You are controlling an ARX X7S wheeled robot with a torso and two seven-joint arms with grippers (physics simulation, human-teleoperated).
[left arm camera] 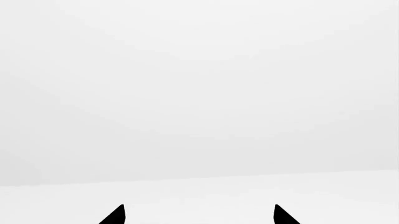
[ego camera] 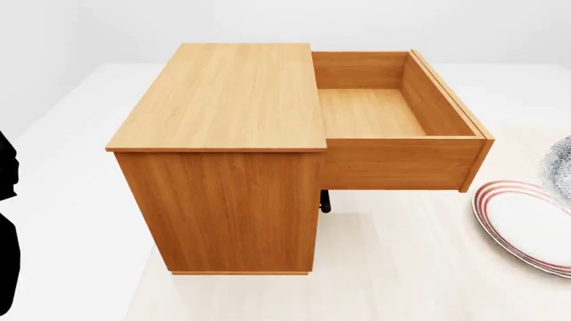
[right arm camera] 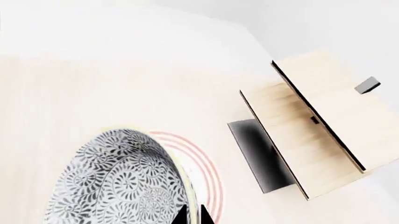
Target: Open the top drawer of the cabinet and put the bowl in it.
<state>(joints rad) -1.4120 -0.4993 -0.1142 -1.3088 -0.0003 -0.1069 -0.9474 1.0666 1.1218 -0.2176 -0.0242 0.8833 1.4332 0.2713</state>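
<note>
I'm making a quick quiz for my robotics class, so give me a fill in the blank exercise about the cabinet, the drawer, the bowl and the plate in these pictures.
1. The top drawer of the cabinet is pulled ____.
2. Inside, the top drawer holds ____.
3. In the right wrist view, the bowl sits on the red-ringed ____.
4. The bowl's pattern is dark on a ____ ground.

Missing words: open; nothing; plate; white
</note>
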